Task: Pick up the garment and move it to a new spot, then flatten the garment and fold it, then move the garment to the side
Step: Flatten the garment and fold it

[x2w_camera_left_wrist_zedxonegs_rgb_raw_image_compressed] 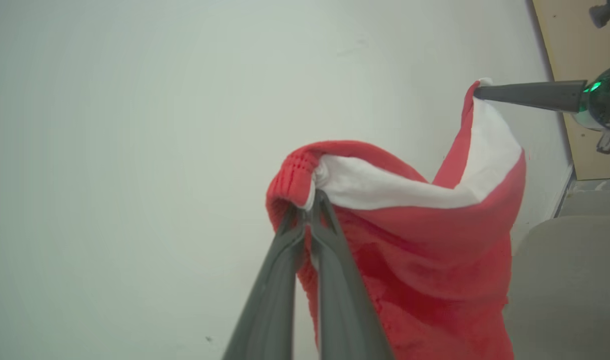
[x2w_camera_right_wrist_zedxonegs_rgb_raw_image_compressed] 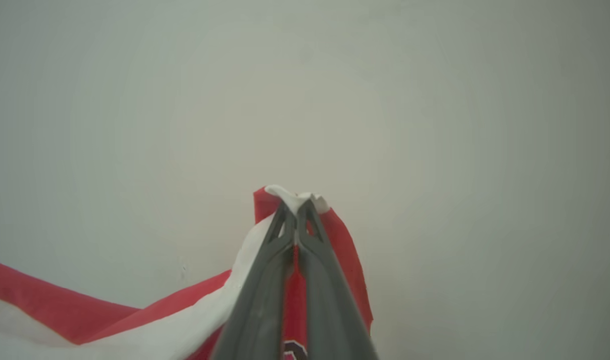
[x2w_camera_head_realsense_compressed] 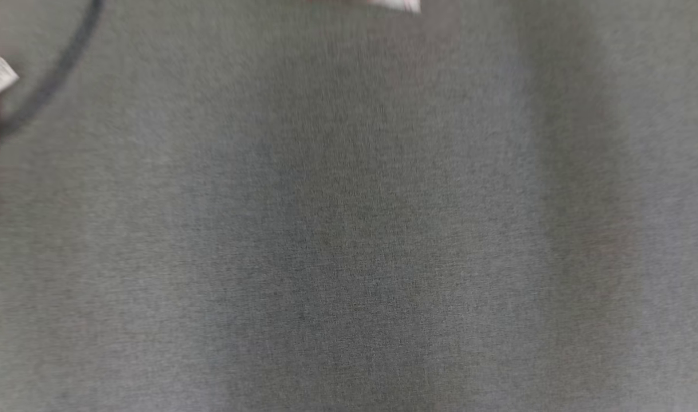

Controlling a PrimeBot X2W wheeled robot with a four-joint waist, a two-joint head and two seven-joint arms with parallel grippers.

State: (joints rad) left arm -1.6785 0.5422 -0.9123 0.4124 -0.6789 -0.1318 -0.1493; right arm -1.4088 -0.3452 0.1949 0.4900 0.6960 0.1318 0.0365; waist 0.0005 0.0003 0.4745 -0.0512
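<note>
Red garment (x2w_camera_left_wrist_zedxonegs_rgb_raw_image_compressed: 425, 260) hangs lifted, pinched by left gripper (x2w_camera_left_wrist_zedxonegs_rgb_raw_image_compressed: 309, 202) and right gripper (x2w_camera_right_wrist_zedxonegs_rgb_raw_image_compressed: 295, 207); placing, flattening, folding, side move apparently remain.

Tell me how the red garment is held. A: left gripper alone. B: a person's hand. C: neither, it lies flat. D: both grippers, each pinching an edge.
D: the left gripper is shut on the ribbed edge of the garment, the right gripper on another edge, cloth sagging between them.
</note>
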